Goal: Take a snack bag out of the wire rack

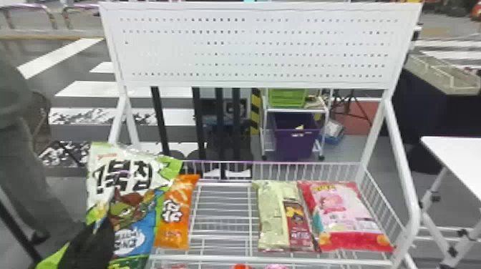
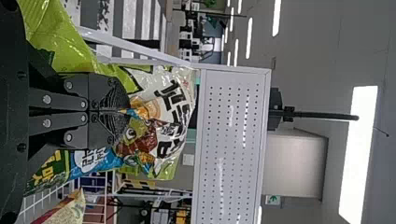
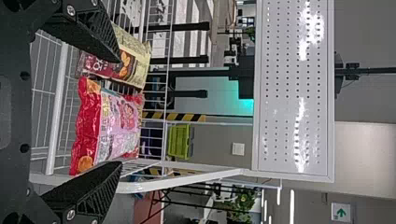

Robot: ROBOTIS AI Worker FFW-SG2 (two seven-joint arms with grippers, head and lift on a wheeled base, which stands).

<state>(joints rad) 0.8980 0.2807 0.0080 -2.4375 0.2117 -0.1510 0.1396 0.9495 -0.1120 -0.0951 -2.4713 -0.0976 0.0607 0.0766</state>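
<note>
At the lower left of the head view, my left gripper [image 1: 97, 243] is shut on a large green-and-white snack bag [image 1: 125, 205]. The bag stands upright at the left side of the wire rack [image 1: 222, 257], partly covering an orange bag [image 1: 177, 211]. From the left wrist view, the left gripper [image 2: 125, 111] pinches the same bag [image 2: 175, 105], its film creased around the fingertips. My right gripper [image 3: 120, 112] stands open and empty, with a red-and-pink bag [image 3: 112, 128] and a beige-and-brown bag [image 3: 126, 58] in the rack beyond its fingers.
A white perforated panel [image 1: 257, 46] rises behind the rack, on slanted white side posts. Bare wire mesh lies between the orange and beige bags. A white table [image 1: 458, 157] stands at the right, and a cart with a purple bin [image 1: 295, 139] behind.
</note>
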